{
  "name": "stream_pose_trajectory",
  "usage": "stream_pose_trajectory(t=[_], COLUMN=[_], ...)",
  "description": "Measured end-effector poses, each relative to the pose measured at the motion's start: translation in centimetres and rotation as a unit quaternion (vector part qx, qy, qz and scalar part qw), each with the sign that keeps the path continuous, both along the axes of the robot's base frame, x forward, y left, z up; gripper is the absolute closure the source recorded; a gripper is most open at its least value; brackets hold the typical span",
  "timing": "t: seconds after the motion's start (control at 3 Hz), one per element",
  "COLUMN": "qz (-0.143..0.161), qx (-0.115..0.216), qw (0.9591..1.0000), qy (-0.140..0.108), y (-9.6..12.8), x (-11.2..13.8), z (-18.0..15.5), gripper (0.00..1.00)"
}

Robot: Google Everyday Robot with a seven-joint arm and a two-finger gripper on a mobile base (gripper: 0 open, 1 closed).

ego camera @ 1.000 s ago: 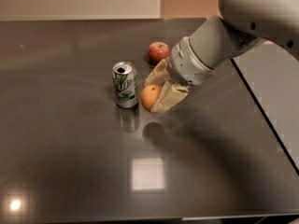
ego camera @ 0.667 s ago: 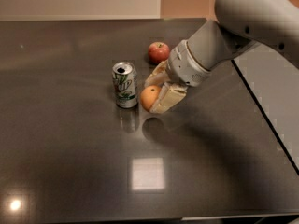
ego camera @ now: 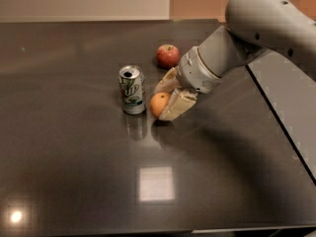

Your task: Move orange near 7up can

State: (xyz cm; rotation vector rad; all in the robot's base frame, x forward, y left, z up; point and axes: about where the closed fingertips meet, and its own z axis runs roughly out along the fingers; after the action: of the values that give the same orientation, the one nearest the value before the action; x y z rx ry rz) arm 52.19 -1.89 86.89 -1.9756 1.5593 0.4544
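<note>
The orange [ego camera: 158, 104] sits between the two pale fingers of my gripper [ego camera: 162, 103], which is opening. The orange is at or just above the dark tabletop; I cannot tell whether it touches. The 7up can [ego camera: 132, 90] stands upright just left of the orange, a narrow gap apart. My arm reaches in from the upper right.
A red apple [ego camera: 168, 56] sits behind the gripper, close to my wrist. The dark glossy table [ego camera: 74, 172] ends at a right edge [ego camera: 281, 122], with a grey surface beyond. Ceiling lights reflect in the tabletop at the front.
The gripper with the orange has sunk slightly toward the table and stays beside the can. The can and apple have not moved.
</note>
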Motion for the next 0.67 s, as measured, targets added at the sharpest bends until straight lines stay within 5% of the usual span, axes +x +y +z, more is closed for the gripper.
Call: stream_pose_trajectory(t=[0.67], qz=[0.003], qx=[-0.001], qw=[1.0000], qy=[-0.001], y=[0.24], x=[-0.18], z=[0.13], gripper=[0.13])
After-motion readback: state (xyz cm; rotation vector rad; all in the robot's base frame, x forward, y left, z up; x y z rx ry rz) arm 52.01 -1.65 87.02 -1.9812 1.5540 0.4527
